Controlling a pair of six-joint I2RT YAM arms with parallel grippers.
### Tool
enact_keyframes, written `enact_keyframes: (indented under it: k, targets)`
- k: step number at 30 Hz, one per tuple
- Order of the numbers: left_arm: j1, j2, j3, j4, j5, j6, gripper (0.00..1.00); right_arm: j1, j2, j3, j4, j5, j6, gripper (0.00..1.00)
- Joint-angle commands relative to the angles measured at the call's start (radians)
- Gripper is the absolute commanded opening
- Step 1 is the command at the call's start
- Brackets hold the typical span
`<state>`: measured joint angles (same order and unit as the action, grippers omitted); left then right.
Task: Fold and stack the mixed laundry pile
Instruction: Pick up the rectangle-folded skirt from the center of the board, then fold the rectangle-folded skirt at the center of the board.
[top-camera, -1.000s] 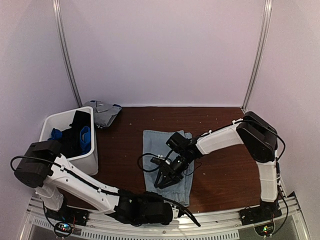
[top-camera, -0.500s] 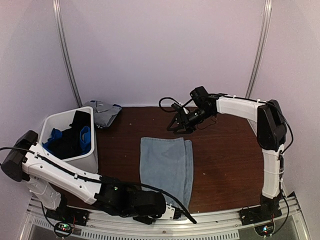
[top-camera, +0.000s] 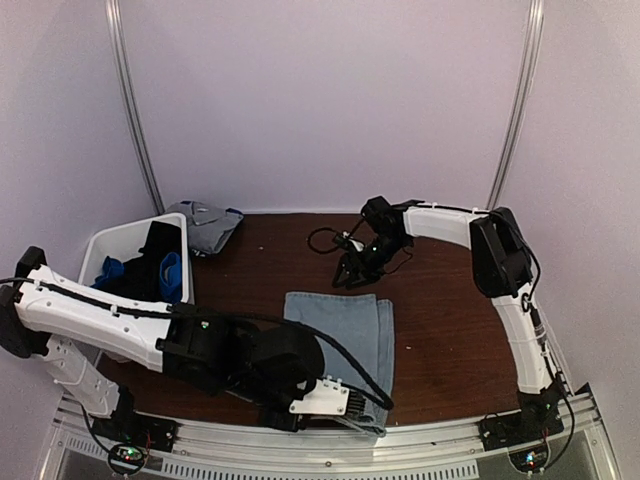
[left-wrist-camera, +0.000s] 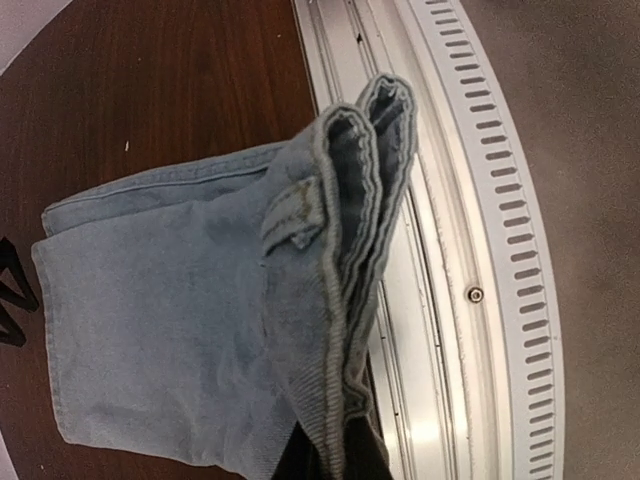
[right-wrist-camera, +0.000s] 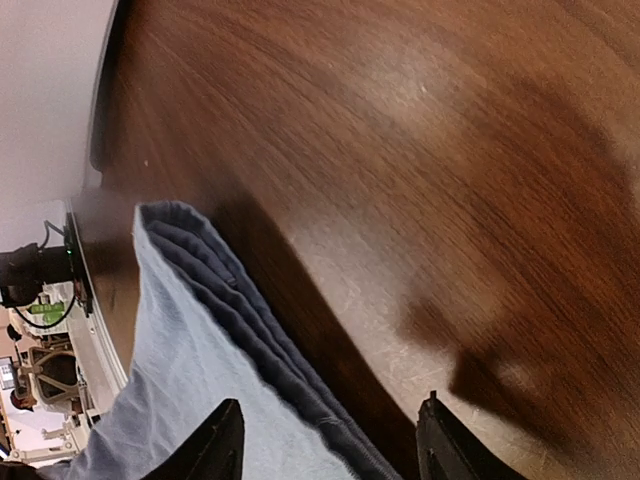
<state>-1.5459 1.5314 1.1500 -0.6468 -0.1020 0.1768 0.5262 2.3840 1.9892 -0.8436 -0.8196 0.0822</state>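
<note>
The left wrist view shows the left gripper (top-camera: 345, 408) pinched shut on the bunched near hem of the folded denim (left-wrist-camera: 170, 330), which lies on the table (right-wrist-camera: 420, 130). The right gripper (top-camera: 350, 272) has its fingers (right-wrist-camera: 222, 445) apart and empty, just past the denim's far edge. A second ago it was over the denim's middle.

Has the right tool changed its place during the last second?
Yes. The right tool was over the folded denim piece; it went toward the far edge of the table and now hangs just beyond the denim.
</note>
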Motion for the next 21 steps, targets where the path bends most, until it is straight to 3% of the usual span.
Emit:
enact_keyframes:
  k: [1,12,21]
  targets:
    - [0.111,-0.045,0.067,-0.018,0.078,-0.008,0.0,0.015,0.014,-0.024,-0.042,0.028,-0.06,0.57]
    - [0.401,0.034,0.207,0.027,0.101,0.1,0.0,0.075,-0.017,-0.199,0.026,-0.06,-0.068,0.44]
    - [0.466,0.138,0.268,0.07,0.08,0.185,0.0,0.107,-0.086,-0.305,0.091,-0.142,-0.069,0.43]
